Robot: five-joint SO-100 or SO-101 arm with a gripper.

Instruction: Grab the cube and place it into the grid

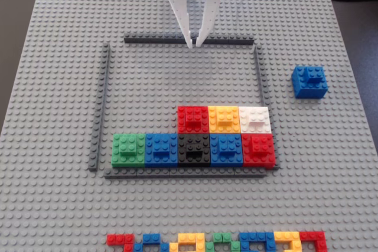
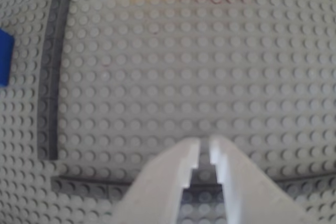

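- The gripper (image 1: 193, 45) hangs over the far strip of the grid (image 1: 105, 104), its two white fingers drawn nearly together with only a thin slit between the tips, and nothing held between them.
- In the wrist view the gripper (image 2: 205, 145) shows the same narrow gap, tips above the bare studs just inside that far strip.
- The cube (image 1: 310, 81) sits on the grey baseplate (image 1: 53, 39) outside the grid, just beside its right strip in the fixed view, toward the baseplate's right edge.
- In the wrist view only a blue sliver of the cube (image 2: 4, 56) shows at the left edge.
- Inside the grid, eight blocks fill the near part: green (image 1: 128, 149), blue, black, blue and red along the near strip, then red (image 1: 193, 119), yellow and white behind them.
- A strip of mixed-colour small bricks (image 1: 218, 242) lies along the baseplate's near edge.
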